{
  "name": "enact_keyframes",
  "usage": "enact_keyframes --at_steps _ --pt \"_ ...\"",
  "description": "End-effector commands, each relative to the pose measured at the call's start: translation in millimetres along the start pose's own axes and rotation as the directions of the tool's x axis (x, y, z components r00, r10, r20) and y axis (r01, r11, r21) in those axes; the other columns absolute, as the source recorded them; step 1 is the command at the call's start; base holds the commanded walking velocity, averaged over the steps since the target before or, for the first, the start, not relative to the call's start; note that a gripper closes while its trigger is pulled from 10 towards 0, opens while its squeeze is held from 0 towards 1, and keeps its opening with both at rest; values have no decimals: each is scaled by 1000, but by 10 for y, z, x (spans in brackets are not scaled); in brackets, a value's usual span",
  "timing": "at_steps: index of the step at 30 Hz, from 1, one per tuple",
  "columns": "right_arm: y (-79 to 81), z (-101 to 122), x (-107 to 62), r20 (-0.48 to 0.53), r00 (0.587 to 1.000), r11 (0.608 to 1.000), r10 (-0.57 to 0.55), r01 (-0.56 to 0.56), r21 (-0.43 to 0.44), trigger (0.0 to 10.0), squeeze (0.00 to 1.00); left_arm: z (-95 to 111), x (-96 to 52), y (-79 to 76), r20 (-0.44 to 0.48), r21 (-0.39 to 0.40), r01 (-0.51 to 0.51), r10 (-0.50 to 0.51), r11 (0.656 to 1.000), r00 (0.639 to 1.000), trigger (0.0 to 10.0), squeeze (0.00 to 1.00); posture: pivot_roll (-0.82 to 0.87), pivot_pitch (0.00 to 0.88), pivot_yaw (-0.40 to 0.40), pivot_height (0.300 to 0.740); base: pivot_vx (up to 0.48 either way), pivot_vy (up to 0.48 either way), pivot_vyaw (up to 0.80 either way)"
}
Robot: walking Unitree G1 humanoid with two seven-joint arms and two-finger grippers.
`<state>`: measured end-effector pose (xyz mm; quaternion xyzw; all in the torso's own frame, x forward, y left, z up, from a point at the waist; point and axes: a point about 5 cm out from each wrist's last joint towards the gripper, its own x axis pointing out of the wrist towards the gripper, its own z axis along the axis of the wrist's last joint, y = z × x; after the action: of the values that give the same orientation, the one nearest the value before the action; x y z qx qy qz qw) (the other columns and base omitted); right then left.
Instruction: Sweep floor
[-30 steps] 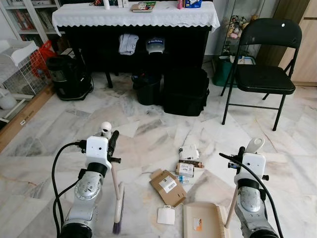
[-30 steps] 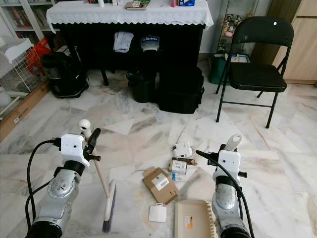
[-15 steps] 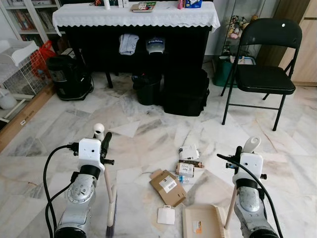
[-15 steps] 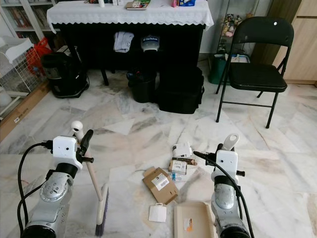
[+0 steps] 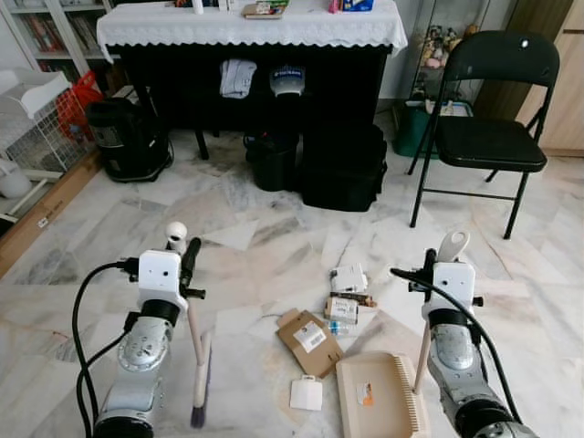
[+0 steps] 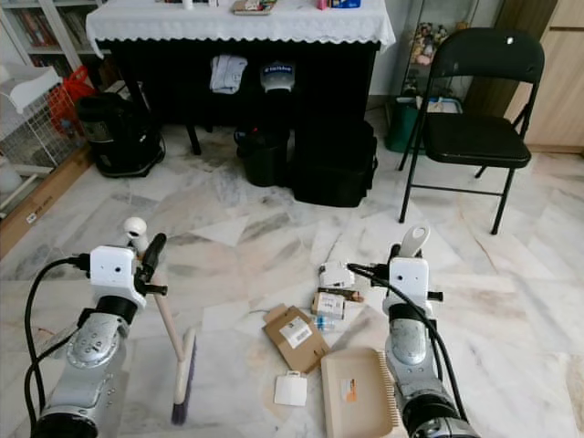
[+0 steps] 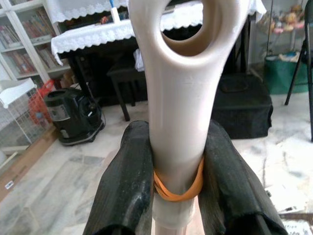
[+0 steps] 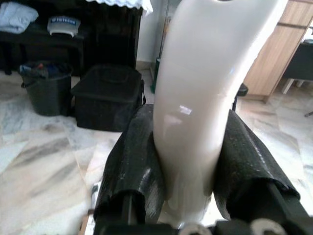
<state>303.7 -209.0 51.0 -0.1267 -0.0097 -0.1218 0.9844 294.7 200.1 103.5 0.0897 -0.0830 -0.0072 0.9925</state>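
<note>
My left gripper (image 5: 187,260) is shut on the cream handle of a broom (image 5: 194,342), whose purple-bristled head (image 5: 200,392) rests on the marble floor at lower left. The black fingers (image 7: 127,191) clamp the handle (image 7: 181,98) just below its hanging loop. My right gripper (image 5: 429,265) is shut on the upright handle (image 8: 205,112) of a beige dustpan (image 5: 379,397) lying flat on the floor. Between them lies litter: a flattened cardboard box (image 5: 309,342), some small boxes (image 5: 347,294) and a white card (image 5: 306,393).
A black folding chair (image 5: 488,137) stands at the right. Ahead is a table with a white cloth (image 5: 251,27); below it are a black case (image 5: 342,169) and a bin (image 5: 274,160). A black appliance (image 5: 128,141) and a wire cage (image 5: 32,119) stand at the left.
The left arm has carried the broom leftward, away from the litter. The right arm has shifted left and forward, bringing the dustpan closer to the cardboard box.
</note>
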Motion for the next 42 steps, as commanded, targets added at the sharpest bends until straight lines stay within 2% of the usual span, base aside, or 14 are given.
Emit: enact_keyframes --at_steps 1,6,12,22,31,36,42 --pt "20 -7 -13 4 1000 1000 17 -17 -9 10000 0 110 11 109 44 13 -21 20 1000 999 10000 0 136 114 58 740 0 0 0" --pt "5 -102 -80 -34 999 1000 14 -14 -20 10000 0 119 11 165 42 21 -32 31 999 999 10000 0 145 119 60 740 0 0 0" --pt "18 -114 -91 -38 999 1000 19 -20 -20 10000 0 130 18 157 42 20 -32 31 999 999 10000 0 144 113 60 740 0 0 0" --pt "8 65 59 27 1000 1000 10 -9 -9 10000 0 144 16 176 47 26 -38 37 999 998 10000 0 150 104 58 740 0 0 0" --pt "39 126 108 41 999 1000 13 -13 0 10000 0 154 12 207 50 32 -44 42 999 998 10000 0 151 108 57 740 0 0 0" --pt "68 40 51 1 1000 1000 24 -24 -7 10000 0 140 -1 194 44 36 -36 35 999 998 10000 0 154 112 57 740 0 0 0" --pt "75 -181 -83 -116 992 998 43 -47 -33 10000 0 134 -2 204 36 38 -30 28 999 999 10000 0 168 123 58 740 0 0 0"
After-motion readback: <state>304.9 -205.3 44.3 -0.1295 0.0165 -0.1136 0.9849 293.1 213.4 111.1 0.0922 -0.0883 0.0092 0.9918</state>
